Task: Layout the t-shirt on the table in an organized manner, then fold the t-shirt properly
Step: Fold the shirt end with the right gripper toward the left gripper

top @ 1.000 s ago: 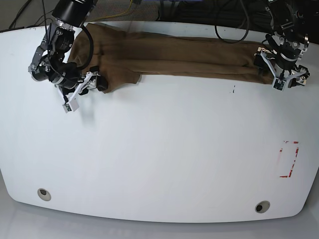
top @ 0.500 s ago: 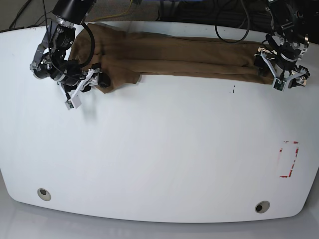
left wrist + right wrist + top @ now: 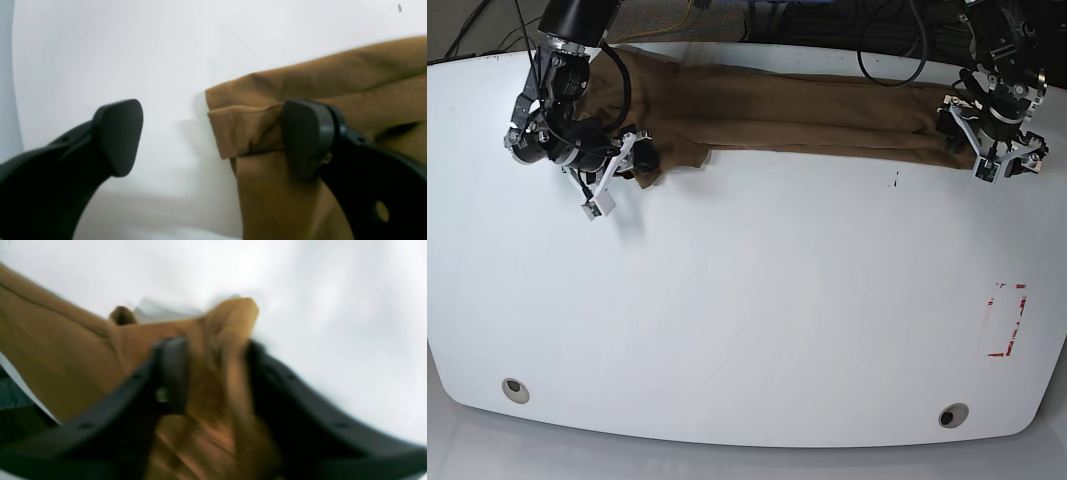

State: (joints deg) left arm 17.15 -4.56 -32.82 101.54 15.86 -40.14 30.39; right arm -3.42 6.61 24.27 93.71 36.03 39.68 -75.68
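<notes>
Right claw (image 3: 213,373) moved in, closing on t-shirt (image 3: 777,115); left claw (image 3: 213,136) apart.

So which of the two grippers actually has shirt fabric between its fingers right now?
The right gripper: t-shirt cloth is bunched between its fingers. The left gripper stands wide open at the other end.

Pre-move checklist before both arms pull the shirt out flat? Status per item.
1. Right gripper has cloth between its fingers: ok, a t-shirt corner sits there; firm clamp: cannot tell, view blurred.
2. Left gripper gripping: not ok, jaws wide, one finger over the hem, the other over bare table.
3. Shirt laid flat: not ok, bunched in a long band at the far edge.
4. Near side of the table free for spreading: ok.
5. Shirt snagged on cables behind: cannot tell.
</notes>
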